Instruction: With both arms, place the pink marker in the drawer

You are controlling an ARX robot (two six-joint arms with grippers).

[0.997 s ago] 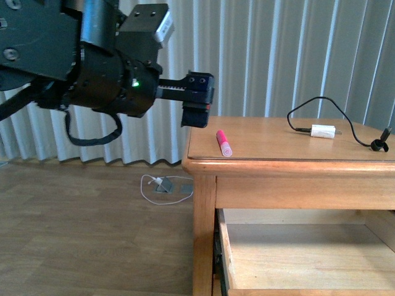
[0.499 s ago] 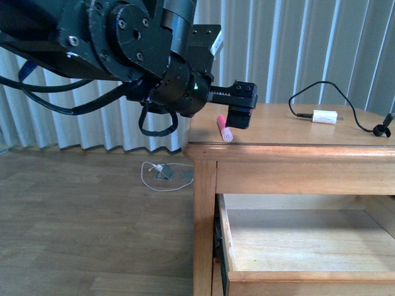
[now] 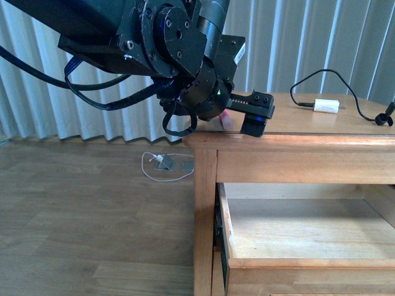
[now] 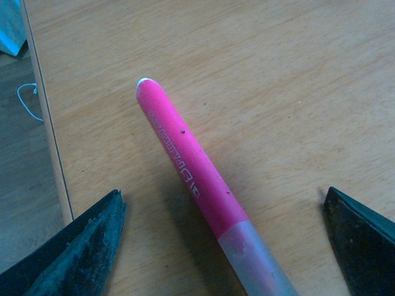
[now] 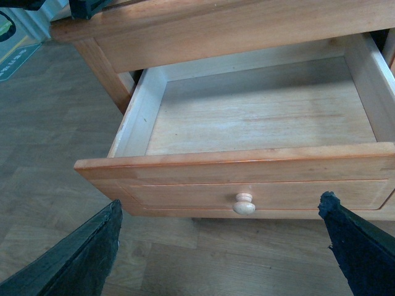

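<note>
Arm (image 3: 166, 37) has swung rightward; left end effector (image 4: 223, 197), spread wide, now straddles pink marker (image 4: 191, 179) on tabletop (image 3: 308, 123).

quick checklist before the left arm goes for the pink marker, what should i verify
1. left gripper open: ok, fingers spread wide.
2. pink marker between the fingers: ok, lying flat on the tabletop, untouched.
3. finger height above the tabletop: cannot tell.
4. drawer open to receive it: ok, pulled out, nothing seen inside.
5. right gripper free: ok, open, facing the drawer front, holding nothing.
6. charger out of the way: ok, far across the top.
</note>
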